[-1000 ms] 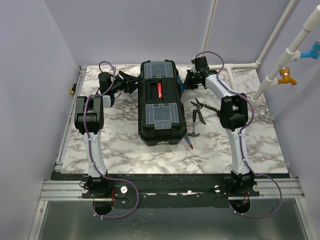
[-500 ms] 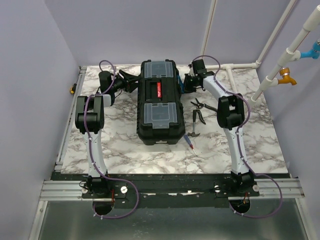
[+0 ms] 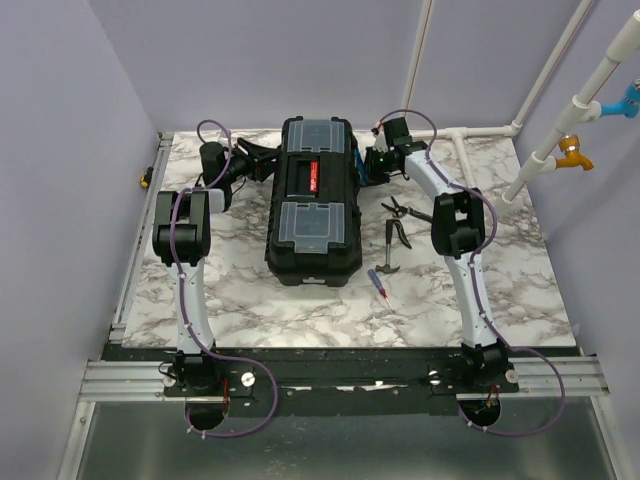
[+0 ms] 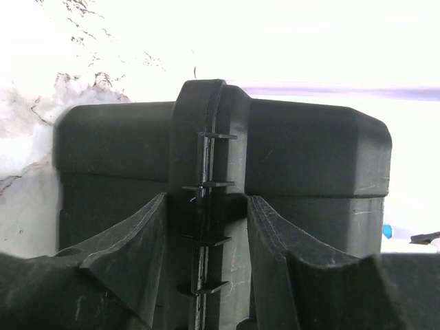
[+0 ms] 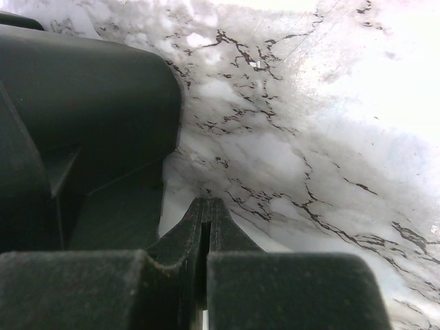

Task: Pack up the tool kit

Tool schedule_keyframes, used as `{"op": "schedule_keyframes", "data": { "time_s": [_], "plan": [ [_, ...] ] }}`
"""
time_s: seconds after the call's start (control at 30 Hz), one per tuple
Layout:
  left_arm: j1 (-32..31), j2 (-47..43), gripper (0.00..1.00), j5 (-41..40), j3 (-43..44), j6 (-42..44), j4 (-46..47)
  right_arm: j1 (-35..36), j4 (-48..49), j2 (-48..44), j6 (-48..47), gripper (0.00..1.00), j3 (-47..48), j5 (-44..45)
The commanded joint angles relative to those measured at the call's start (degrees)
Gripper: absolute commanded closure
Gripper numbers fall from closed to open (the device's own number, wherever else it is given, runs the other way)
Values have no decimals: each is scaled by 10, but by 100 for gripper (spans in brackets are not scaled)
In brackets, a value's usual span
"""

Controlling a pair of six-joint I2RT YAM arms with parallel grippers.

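Well, the large black plastic toolbox (image 3: 313, 205) lies closed mid-frame, long axis top to bottom. My left gripper (image 4: 206, 206) seems to pinch its left-wall seam ridge (image 4: 206, 130); my right gripper (image 5: 205, 206), clenched empty, sits at its upper-right side, nearer the teal latch (image 3: 356, 163).

Top view: high, near edge, looking down over whole counter (image 3: 240, 290). Left wrist: tight on toolbox (image 4: 309, 158) wall. Right wrist: low along counter; toolbox in all three.
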Motion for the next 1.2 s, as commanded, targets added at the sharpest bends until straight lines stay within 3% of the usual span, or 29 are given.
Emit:
{"op": "schedule_keyframes", "data": {
  "time_s": [0.0, 0.1, 0.2, 0.5, 0.87, 1.0, 1.17],
  "plan": [
    [-151, 7, 57, 149, -16, -15, 58, 143, 60, 44, 54, 99, -16, -168],
    [-151, 3, 57, 150, -22, -12, 59, 142, 52, 43, 61, 99, -16, -152],
    [-142, -6, 55, 145, -31, -17, 71, 136, 44, 5, 64, 99, -42, -58],
    [-76, -63, 52, 152, -50, 43, 4, 20, 79, -163, 101, 99, -213, 70],
    [-63, -72, 51, 156, -55, 56, -8, 13, -67, -233, 76, 99, -146, 379],
    [-59, -72, 51, 156, -53, 56, -9, 13, -81, -238, 67, 99, -127, 387],
    [-56, -76, 51, 156, -48, 63, -21, 14, -93, -196, 56, 99, -120, 335]
  ]
}}
